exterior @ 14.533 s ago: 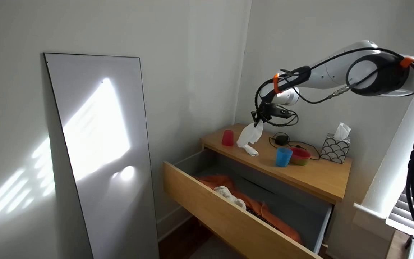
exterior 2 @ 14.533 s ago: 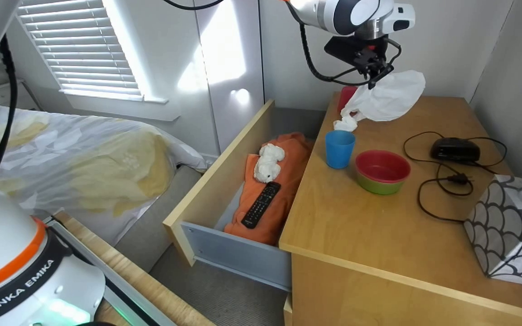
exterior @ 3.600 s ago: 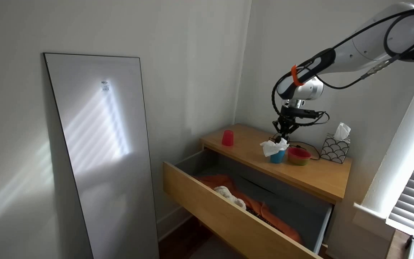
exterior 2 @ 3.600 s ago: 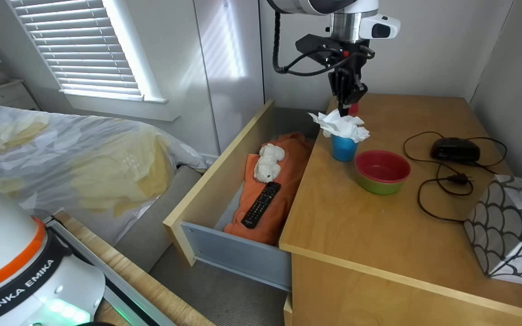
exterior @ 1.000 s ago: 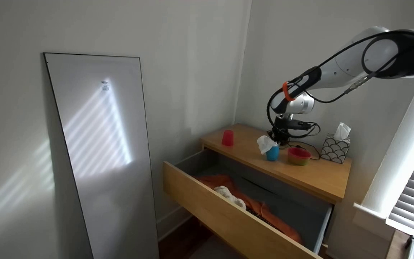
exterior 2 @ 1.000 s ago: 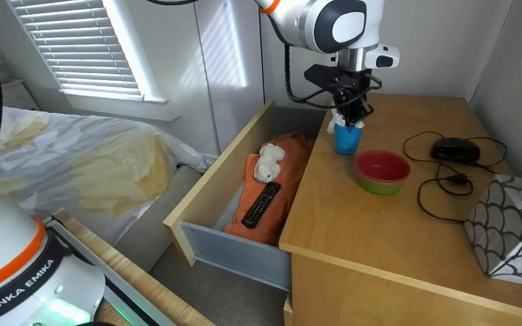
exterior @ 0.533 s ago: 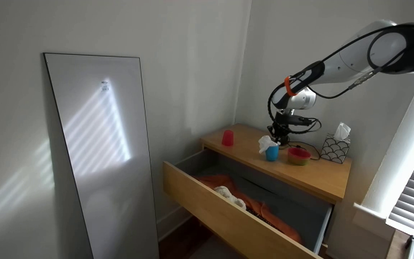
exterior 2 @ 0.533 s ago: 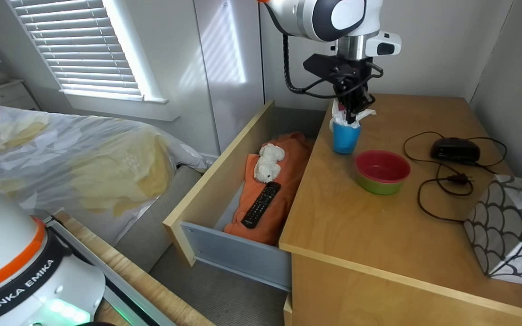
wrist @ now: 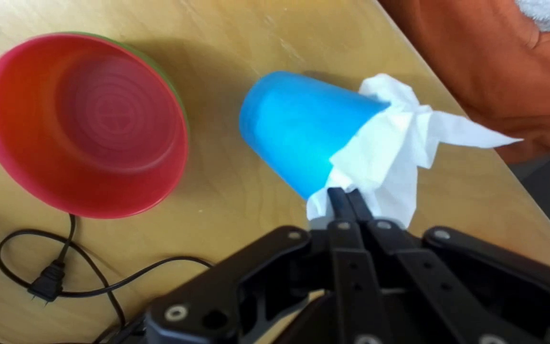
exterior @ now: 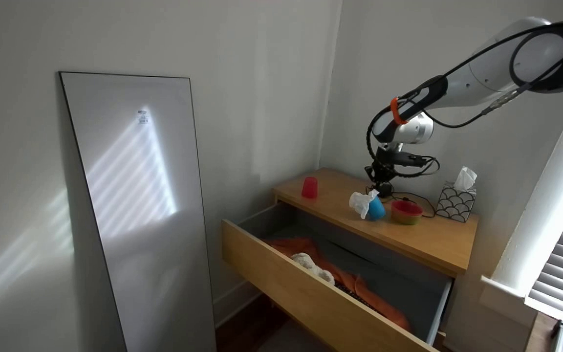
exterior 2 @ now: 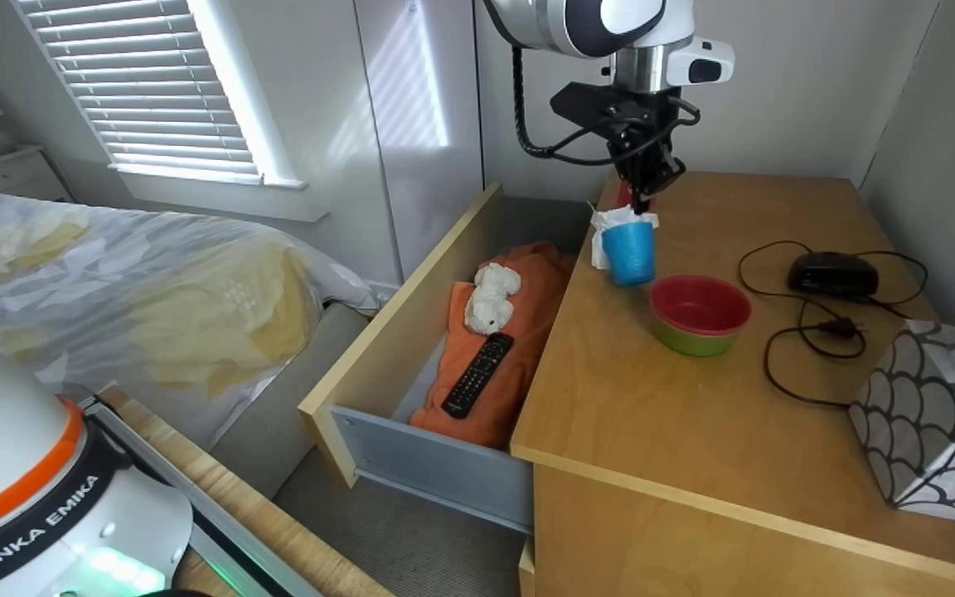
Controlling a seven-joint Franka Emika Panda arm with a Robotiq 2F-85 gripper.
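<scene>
My gripper (wrist: 345, 192) is shut, its fingertips pinching an edge of a crumpled white tissue (wrist: 394, 157). In the wrist view the tissue covers the mouth of a blue cup (wrist: 299, 124); whether part of it is inside is hidden. The cup shows tilted on the dresser top (exterior 2: 660, 431) in both exterior views (exterior: 376, 210) (exterior 2: 631, 255). The tissue hangs out on the drawer side (exterior: 359, 203). A bowl, red inside and green outside (wrist: 112, 110), stands close beside the cup. A red cup (exterior: 310, 187) stands farther off, partly hidden behind the gripper in an exterior view (exterior 2: 624, 196).
An open drawer (exterior: 306, 288) juts out below the dresser top, holding an orange cloth (exterior 2: 519, 406), a white plush toy (exterior 2: 490, 298) and a black remote (exterior 2: 477, 376). A black device (exterior 2: 832, 274) with cords and a patterned tissue box (exterior 2: 917, 414) stand behind the bowl.
Earlier the tissue hung from my gripper near the red cup; then it sat on the blue cup's mouth. Over the last second my gripper has risen slightly and the blue cup has tilted.
</scene>
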